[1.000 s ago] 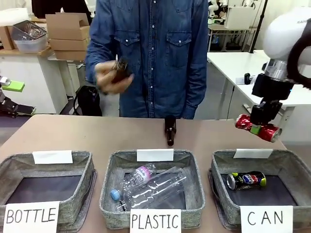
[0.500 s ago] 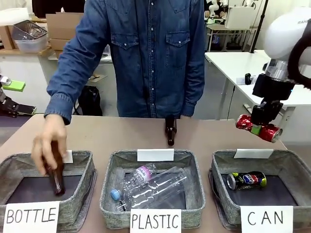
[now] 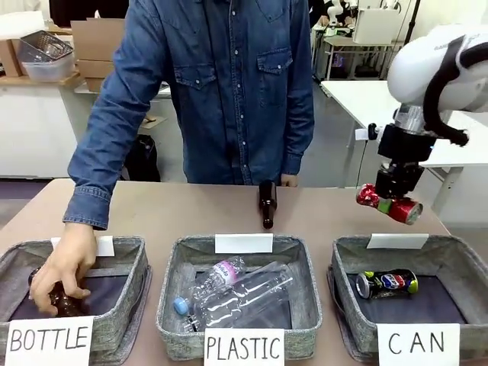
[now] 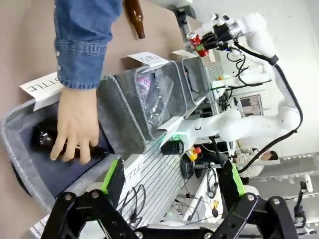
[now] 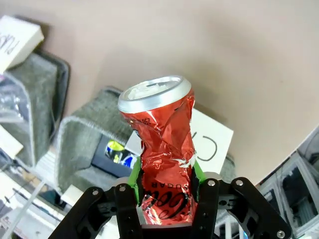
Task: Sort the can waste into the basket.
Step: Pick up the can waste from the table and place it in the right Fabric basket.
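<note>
My right gripper is shut on a dented shiny red can, held in the air above the far rim of the grey basket signed "CAN". In the right wrist view the red can stands between my green pads, with the basket below. A dark and silver can lies on that basket's dark floor. My left gripper is open, hanging off the table's left end beside the "BOTTLE" basket.
A person in a denim shirt leans over the table; one hand rests on a brown bottle in the "BOTTLE" basket. Another brown bottle lies at the table's far edge. The "PLASTIC" basket holds clear bottles.
My right gripper has shifted slightly left and toward the basket with the red can. The person's hand has carried a brown bottle down into the "BOTTLE" basket.
</note>
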Available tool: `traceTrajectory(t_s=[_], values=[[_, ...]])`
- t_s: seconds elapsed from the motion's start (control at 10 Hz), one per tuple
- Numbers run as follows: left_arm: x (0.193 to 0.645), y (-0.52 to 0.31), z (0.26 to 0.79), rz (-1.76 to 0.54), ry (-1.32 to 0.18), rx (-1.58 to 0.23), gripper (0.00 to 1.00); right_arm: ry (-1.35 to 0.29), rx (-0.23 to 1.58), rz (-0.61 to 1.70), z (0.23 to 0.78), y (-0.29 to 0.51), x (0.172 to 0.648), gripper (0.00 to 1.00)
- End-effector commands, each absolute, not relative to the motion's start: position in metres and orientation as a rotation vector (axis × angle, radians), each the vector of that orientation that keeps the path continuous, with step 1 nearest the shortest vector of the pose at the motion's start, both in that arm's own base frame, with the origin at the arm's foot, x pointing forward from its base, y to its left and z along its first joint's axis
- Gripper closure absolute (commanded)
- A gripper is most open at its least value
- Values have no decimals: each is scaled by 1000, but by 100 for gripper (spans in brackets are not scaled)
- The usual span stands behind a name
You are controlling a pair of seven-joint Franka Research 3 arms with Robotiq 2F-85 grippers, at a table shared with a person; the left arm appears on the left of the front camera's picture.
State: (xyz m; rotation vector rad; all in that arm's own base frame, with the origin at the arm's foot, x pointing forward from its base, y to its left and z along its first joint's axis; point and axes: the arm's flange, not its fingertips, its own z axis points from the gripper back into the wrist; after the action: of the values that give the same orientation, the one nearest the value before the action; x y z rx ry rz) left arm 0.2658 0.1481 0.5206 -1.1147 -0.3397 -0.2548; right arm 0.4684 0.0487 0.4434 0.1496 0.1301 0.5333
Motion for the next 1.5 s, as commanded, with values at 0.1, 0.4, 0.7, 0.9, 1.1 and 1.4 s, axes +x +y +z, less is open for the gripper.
traceTrajectory(t_s=[0.1,0.4,0.7,0.9,1.1,1.4], values=[[275,130,512,-303,-268,-1193,0,165,240,803,463,19,434,60],[273,127,511,-314,-266,-1176,0,149,269,935,463,18,405,60],[273,127,511,-314,-266,-1176,0,127,265,932,463,22,398,60],[284,90,503,-321,-241,-1093,0,137,281,925,462,24,407,60],[296,-8,491,-460,-142,-1180,0,146,284,939,460,27,410,60],[291,-11,483,-472,-127,-1163,0,129,302,938,454,20,400,60]])
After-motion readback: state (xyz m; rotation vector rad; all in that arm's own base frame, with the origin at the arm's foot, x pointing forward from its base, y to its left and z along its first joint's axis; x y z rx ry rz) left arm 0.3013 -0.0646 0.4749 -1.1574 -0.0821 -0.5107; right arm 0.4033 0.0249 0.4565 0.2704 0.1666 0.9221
